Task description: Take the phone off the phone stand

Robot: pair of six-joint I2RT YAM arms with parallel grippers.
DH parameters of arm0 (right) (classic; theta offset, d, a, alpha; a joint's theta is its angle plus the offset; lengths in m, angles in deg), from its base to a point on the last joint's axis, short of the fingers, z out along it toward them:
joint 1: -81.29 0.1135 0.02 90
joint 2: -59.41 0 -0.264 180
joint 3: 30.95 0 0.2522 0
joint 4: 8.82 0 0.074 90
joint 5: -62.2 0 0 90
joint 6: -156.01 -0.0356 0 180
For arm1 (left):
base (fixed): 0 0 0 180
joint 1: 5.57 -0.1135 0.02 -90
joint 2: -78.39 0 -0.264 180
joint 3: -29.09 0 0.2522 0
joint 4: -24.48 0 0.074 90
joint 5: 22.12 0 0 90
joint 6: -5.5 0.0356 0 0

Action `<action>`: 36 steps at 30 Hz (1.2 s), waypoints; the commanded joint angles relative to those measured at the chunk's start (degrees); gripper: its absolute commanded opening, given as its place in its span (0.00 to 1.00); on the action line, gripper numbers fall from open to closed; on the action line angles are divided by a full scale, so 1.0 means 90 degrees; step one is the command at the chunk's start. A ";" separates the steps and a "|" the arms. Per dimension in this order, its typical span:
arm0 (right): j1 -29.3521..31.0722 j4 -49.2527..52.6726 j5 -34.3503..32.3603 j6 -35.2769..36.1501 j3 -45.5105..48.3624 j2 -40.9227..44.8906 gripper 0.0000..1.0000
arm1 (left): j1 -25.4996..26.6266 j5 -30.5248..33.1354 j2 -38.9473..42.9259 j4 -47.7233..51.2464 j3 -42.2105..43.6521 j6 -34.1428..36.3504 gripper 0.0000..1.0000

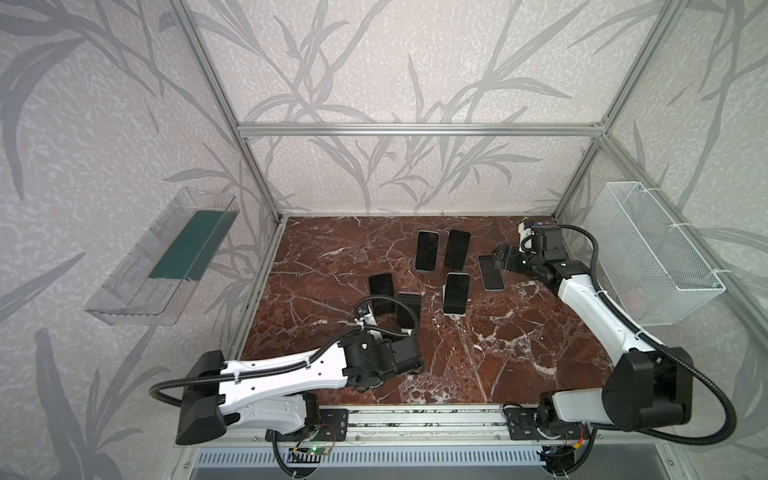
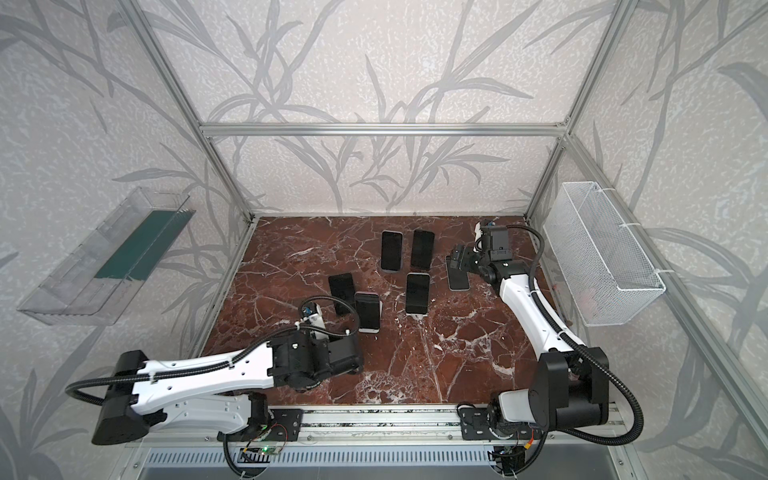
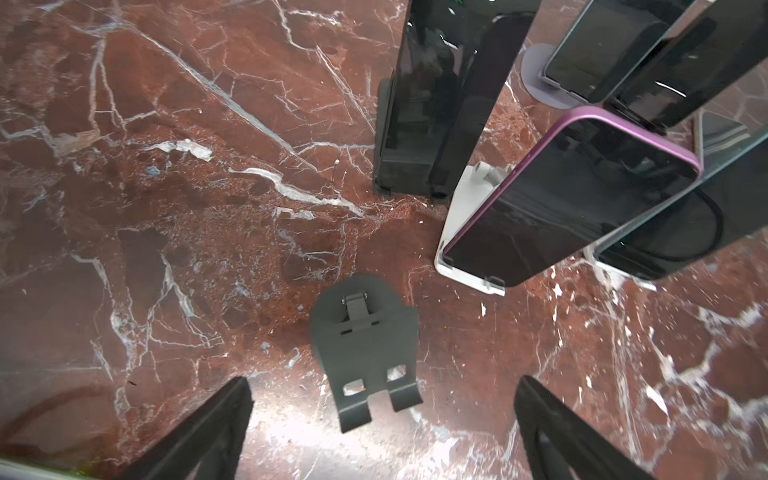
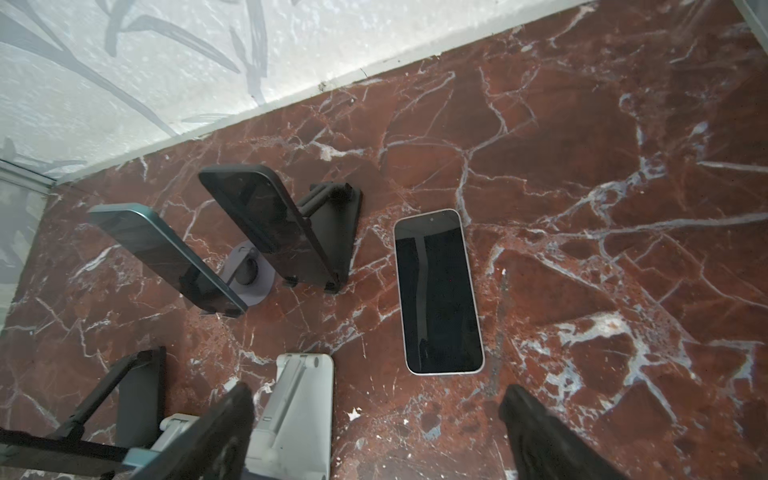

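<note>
Purple-rimmed phone (image 3: 573,195), leaning twelve-to-six on its white stand (image 3: 457,224), sits at about two o'clock from the left fingers (image 3: 224,415), the nearer pair, spread empty over a bare dark stand (image 3: 365,345), while the right fingers (image 4: 536,432), also released, hang by a flat phone (image 4: 438,291) on the worktop (image 4: 623,208).

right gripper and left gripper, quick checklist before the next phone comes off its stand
1. right gripper open and empty: ok
2. white-edged phone flat on the table, clear of stands: ok
3. left gripper open and empty: ok
4. dark stand below left gripper holds no phone: ok
5. every phone off its stand: not ok, purple phone leans on white stand
6. finger room around purple phone: cannot tell
</note>
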 commanded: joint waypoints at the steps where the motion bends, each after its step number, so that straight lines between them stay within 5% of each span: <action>1: 0.0051 -0.0348 0.0187 -0.0084 0.0163 0.0296 0.93 | 0.0046 0.0367 -0.0373 0.0418 -0.0154 -0.0957 0.99; 9: 0.0080 -0.0535 0.0319 -0.0146 0.0380 0.0597 0.94 | 0.0004 0.0451 -0.1440 0.0000 -0.0260 -0.1208 0.99; 15: 0.0100 -0.0547 0.0260 -0.0125 0.0409 0.0627 0.94 | -0.0021 0.0289 -0.2206 0.0773 -0.0689 -0.1579 0.99; 36: 0.0383 -0.0809 0.0077 -0.0028 0.0585 0.0725 0.94 | -0.0068 0.0193 -0.1700 -0.0616 0.0735 -0.0873 0.92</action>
